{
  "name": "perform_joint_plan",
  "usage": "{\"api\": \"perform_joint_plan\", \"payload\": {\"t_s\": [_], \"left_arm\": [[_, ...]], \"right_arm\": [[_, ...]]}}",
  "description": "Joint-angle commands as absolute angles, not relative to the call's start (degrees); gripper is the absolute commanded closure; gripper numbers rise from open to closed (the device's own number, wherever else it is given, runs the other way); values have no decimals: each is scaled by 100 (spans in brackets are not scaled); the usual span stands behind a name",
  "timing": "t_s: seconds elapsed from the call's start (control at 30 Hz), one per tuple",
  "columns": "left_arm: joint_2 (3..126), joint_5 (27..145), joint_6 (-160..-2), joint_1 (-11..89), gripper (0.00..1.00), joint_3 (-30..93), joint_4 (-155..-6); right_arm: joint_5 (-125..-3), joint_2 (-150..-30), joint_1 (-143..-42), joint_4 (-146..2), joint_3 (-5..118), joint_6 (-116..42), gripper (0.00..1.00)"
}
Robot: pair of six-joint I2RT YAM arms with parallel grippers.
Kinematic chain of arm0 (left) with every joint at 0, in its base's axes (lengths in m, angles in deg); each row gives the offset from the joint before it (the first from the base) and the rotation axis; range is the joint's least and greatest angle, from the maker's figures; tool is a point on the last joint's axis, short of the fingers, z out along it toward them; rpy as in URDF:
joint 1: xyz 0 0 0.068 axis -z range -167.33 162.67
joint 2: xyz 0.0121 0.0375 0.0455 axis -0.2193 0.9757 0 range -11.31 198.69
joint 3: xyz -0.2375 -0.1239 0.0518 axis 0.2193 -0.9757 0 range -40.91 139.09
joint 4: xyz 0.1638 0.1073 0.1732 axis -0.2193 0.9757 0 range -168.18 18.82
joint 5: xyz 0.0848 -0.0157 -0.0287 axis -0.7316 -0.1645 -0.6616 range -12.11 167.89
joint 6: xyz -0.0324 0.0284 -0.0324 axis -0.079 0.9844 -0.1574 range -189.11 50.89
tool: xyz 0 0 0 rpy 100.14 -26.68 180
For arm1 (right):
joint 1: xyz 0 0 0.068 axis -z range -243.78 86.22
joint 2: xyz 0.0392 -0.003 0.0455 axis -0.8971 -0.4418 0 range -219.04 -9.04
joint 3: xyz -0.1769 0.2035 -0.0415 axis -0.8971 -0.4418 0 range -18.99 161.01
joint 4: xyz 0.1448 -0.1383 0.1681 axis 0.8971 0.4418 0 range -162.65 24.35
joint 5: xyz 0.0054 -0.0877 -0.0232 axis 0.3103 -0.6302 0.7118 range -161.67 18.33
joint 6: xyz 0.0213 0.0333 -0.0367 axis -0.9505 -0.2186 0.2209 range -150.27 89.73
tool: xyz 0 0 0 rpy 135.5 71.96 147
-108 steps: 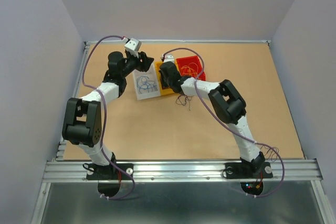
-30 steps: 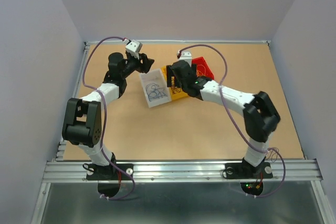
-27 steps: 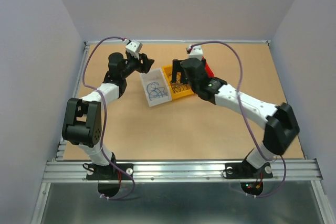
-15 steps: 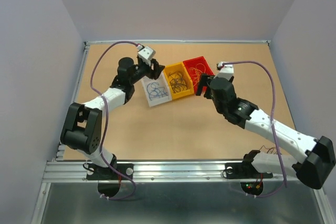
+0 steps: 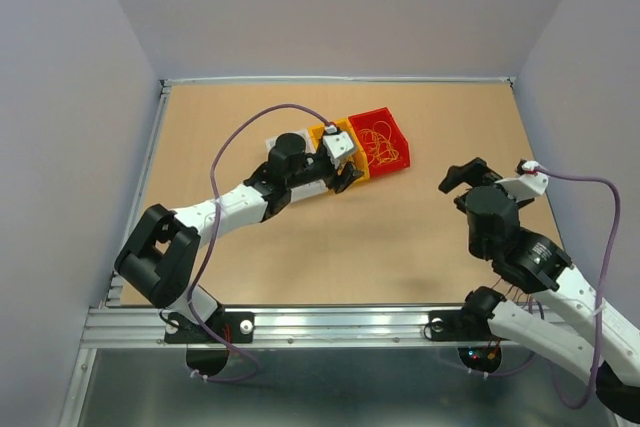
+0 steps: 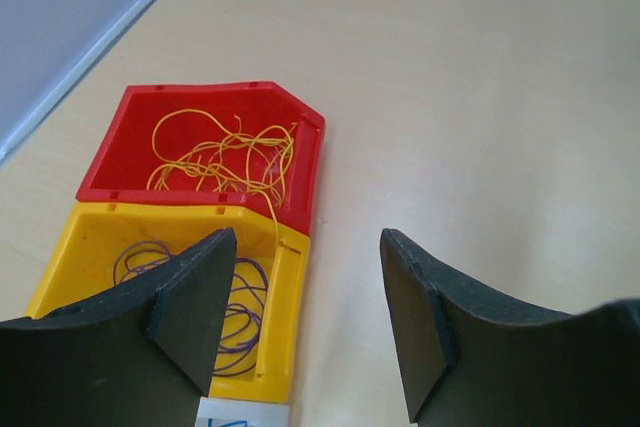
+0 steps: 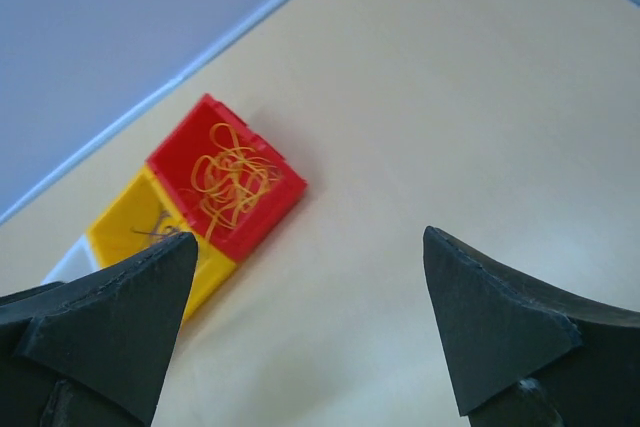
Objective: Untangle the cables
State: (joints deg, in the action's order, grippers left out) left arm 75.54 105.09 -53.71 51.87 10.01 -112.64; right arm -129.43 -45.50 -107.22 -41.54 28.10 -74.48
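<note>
One tan wooden tabletop (image 5: 300, 247) carries everything. Two white-and-black arms work over it: the left arm (image 5: 235, 209) lies stretched across the bins, and the right arm (image 5: 530, 262) sits at 4 o'clock. Three small plastic bins stand in one touching row toward 12 o'clock: a red bin (image 6: 305, 162), a yellow bin (image 6: 85, 247) and a white bin (image 5: 272, 143), which is mostly hidden.

The cables are sorted by colour. Yellow-orange wires (image 6: 225, 157) fill the red bin, and dark purple wires (image 6: 240, 297) fill the yellow one.

The left gripper (image 6: 305, 247) hovers at the yellow bin's 5 o'clock corner, jaws apart. The right gripper (image 7: 310, 237), jaws wide apart, hangs at 3 o'clock.

Half a second earlier the right gripper was beside the red bin, and the left was at the white bin's far end.
</note>
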Motion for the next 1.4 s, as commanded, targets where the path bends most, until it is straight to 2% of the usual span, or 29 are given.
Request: {"api": "perform_joint_plan", "payload": {"t_s": [0.0,0.17,0.33,0.47,0.77,0.87,1.13,1.37], "left_arm": [[7439,11189,-5381,5265,29,1147,-11281],[7631,11296,-5312,5977,28,1235,-11272],[8842,11041,-5407,6917,28,2112,-10931],[10352,10839,-5364,7594,30,4220,-9518],[12814,11144,-5688,8201,30,7348,-8574],[13168,11365,-5689,8421,30,7877,-8538],[13389,12191,-5575,8755,27,8292,-8688],[13485,12316,-4968,9001,25,8670,-8451]], "right_arm": [[-13776,-4726,-10711,-2835,3066,-8722,0],[-14382,-4876,-10711,-2800,3610,-8688,0],[-14717,-5183,-10711,-2818,4908,-7811,0],[-14805,-5088,-10720,-3045,5676,-7265,0],[-14129,-4885,-10720,-3573,6406,-6183,0],[-13962,-4833,-10720,-3600,6468,-6059,0],[-13540,-4700,-10720,-3652,6740,-5840,0],[-13346,-4595,-10720,-3661,6969,-5594,0]]}}
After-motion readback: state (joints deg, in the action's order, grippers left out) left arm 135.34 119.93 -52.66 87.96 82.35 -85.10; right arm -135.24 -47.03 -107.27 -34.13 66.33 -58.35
